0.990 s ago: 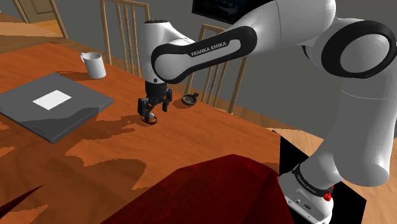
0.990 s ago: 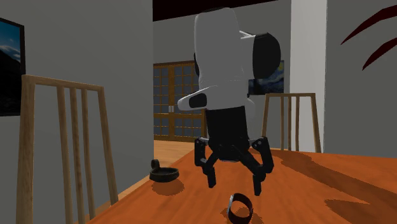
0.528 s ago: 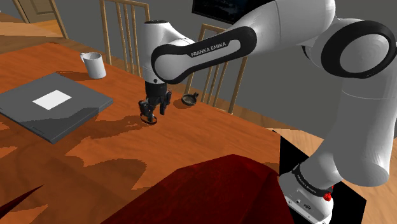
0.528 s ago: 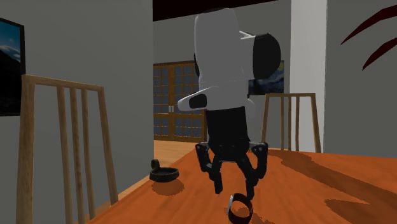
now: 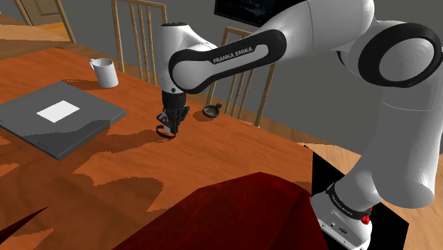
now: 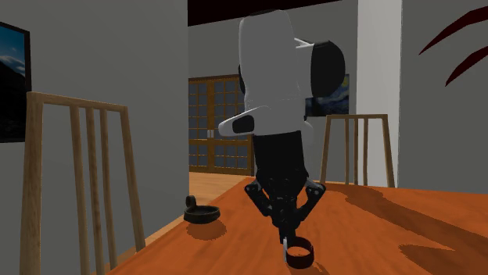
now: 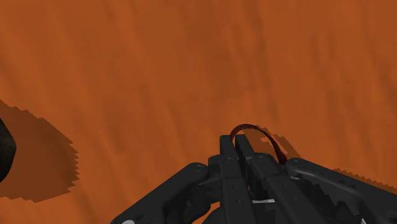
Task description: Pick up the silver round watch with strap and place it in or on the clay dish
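The watch [image 5: 165, 132] is a small dark ring with a strap, resting on the orange-brown wooden table [image 5: 213, 156]. My black gripper [image 5: 170, 126] stands straight down over it, shut on the strap. In the second exterior view the fingertips [image 6: 286, 232] meet at the top of the watch [image 6: 299, 254]. In the wrist view the gripper [image 7: 234, 141] pinches the thin strap loop [image 7: 268, 138], which arcs out beside the fingers. The dish [image 5: 211, 110] is small, dark and round, and sits near the table's far edge beyond the gripper; it shows as the dish [image 6: 202, 212] at the second exterior view's left.
A white mug [image 5: 105, 72] stands at the shoulder view's upper left. A flat grey book [image 5: 57, 117] with a white patch lies left of the gripper. Wooden chairs [image 5: 145, 35] line the table's far side. A dark red shape [image 5: 234, 213] fills the foreground.
The fingers have swung together from wide apart and pinched the watch's strap. The watch shifted and turned slightly on the table; the arm held its place.
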Action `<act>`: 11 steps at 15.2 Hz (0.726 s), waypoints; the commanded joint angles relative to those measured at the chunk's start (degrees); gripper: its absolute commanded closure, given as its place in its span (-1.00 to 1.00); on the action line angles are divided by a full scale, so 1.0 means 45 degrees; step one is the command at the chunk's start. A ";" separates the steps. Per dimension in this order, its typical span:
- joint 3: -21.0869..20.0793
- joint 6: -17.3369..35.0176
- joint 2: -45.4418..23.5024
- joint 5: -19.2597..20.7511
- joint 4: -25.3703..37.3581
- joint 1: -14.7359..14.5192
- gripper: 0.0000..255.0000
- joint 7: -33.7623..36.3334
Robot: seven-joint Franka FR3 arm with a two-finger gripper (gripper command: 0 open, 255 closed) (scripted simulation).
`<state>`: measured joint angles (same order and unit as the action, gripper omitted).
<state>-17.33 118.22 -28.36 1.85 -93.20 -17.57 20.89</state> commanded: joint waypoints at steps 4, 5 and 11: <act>-0.0034 -0.0414 0.0209 -0.0054 0.0211 0.0019 1.00 0.0002; -0.0043 -0.0557 0.0270 -0.0070 0.0296 0.0023 1.00 0.0003; -0.0097 -0.1427 0.0609 -0.0158 0.0839 0.0045 1.00 0.0018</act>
<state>-17.69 112.56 -26.02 1.24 -89.78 -17.36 20.90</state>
